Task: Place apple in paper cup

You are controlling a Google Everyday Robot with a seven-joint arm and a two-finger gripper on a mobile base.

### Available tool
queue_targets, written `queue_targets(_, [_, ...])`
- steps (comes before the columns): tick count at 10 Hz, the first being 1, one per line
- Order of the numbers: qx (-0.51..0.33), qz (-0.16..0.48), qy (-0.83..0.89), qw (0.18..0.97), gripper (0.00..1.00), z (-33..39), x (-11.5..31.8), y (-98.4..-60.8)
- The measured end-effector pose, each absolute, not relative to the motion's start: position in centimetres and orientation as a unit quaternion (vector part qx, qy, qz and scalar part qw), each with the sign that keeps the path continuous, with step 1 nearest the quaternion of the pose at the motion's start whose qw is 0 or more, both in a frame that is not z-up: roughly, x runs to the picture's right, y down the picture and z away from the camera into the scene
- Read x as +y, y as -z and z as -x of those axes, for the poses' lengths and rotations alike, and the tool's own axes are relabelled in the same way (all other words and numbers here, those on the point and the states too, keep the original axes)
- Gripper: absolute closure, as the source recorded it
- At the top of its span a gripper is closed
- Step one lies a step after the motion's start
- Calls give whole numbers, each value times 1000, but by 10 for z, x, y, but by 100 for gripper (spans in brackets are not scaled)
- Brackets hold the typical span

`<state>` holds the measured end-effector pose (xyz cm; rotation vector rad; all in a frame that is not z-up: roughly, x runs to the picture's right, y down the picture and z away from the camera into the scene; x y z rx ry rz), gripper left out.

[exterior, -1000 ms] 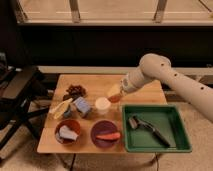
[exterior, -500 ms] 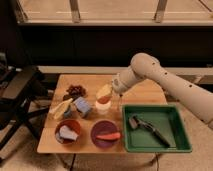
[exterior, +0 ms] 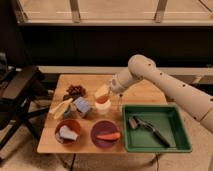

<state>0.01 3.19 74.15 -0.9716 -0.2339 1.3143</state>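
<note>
Here the robot's white arm is reaching in from the right, across the wooden tabletop, and its gripper is hanging just above the paper cup, near the middle of the board. Something orange-yellow, the apple, is showing at the cup's rim, right under the gripper; whether it is sitting inside the cup or is being held just over it cannot be told, and though the gripper is standing partly open, neither can whether it has hold of the fruit.

To the left of the cup a blue-grey block is lying, and beside that a pale yellow wedge. A dark cluster of small pieces is resting toward the back left of the tabletop. At the front, a red-brown bowl is holding a pale crumpled thing, and just to its right a purple bowl is carrying a long orange-red carrot-like piece. On the right side a green tray is sitting with a dark-handled tool lying slantwise in it
</note>
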Motion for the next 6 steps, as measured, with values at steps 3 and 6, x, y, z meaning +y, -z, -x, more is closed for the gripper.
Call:
queue_targets(3, [-99, 429, -592, 675, 26, 8, 32, -755])
queue_targets(6, [-90, 427, -598, 673, 26, 11, 34, -766])
